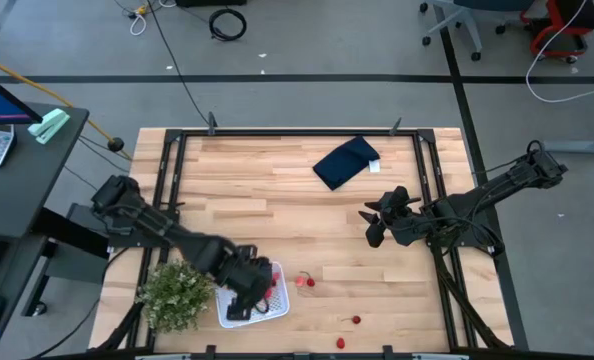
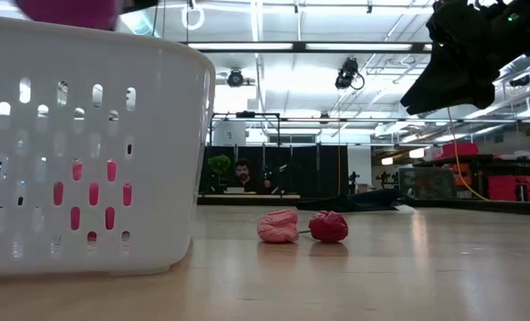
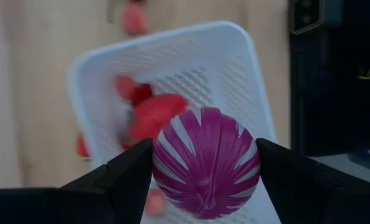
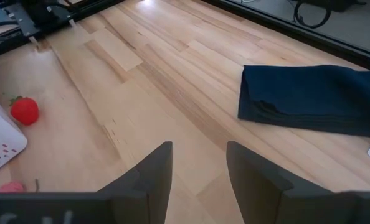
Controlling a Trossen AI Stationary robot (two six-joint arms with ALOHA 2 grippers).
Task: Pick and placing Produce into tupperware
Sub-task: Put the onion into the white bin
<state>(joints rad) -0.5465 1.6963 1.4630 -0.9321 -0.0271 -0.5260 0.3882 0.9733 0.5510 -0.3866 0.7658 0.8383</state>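
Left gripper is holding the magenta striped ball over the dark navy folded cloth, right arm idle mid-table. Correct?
Not quite. The left gripper does hold the magenta striped ball, but over the white perforated plastic container, not the dark navy folded cloth, which lies far off near the table's far edge. The left wrist view shows it. The right gripper is idle mid-table, open.

Overhead view straight down; low view level beside the basket, also under the left wrist camera.

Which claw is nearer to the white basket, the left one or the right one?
Left. The left claw hangs right over the basket, holding a magenta fruit. The right claw waits far off near the navy cloth.
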